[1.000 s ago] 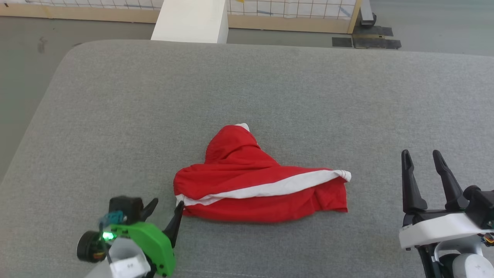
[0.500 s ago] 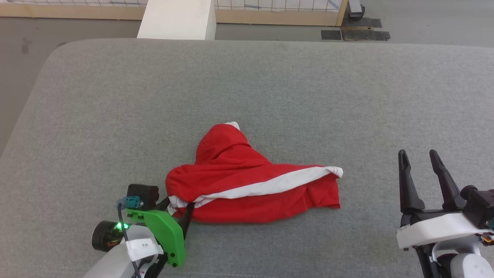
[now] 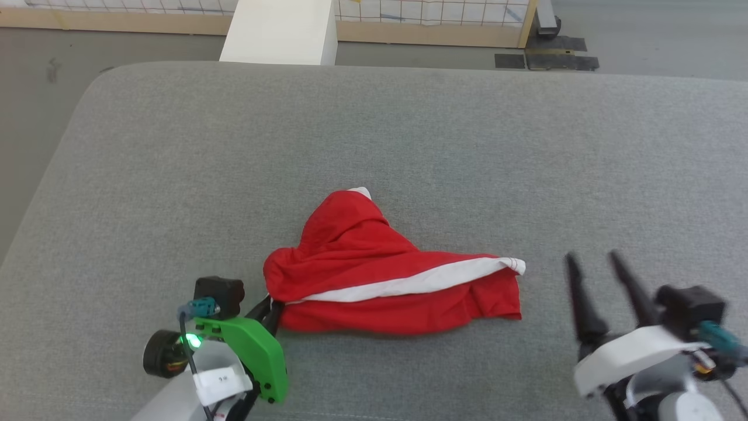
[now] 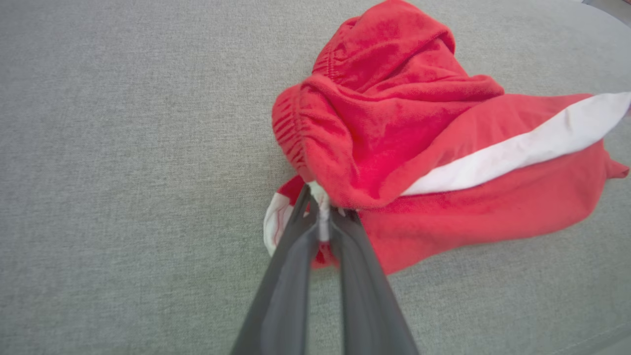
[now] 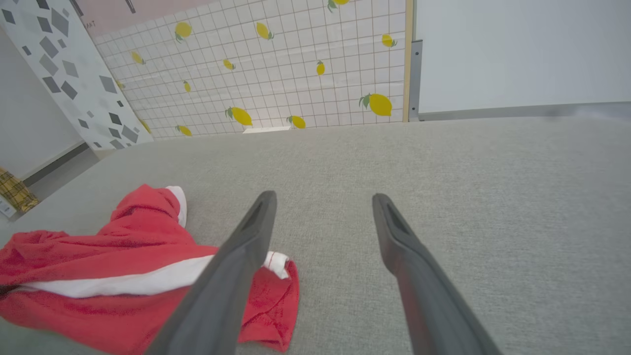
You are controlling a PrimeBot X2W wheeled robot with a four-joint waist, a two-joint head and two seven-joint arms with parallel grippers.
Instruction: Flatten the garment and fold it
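Pinching the white-trimmed corner of the crumpled garment (image 3: 374,263) heaped on the grey cushion (image 3: 409,146), left gripper (image 3: 272,309) grasps cloth, likely to pull it flat, while right gripper (image 3: 591,260) moves in open toward the opposite end.

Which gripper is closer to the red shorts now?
Left. The left gripper is shut on the left edge of the shorts; the right gripper hangs open, off their right end, not touching.
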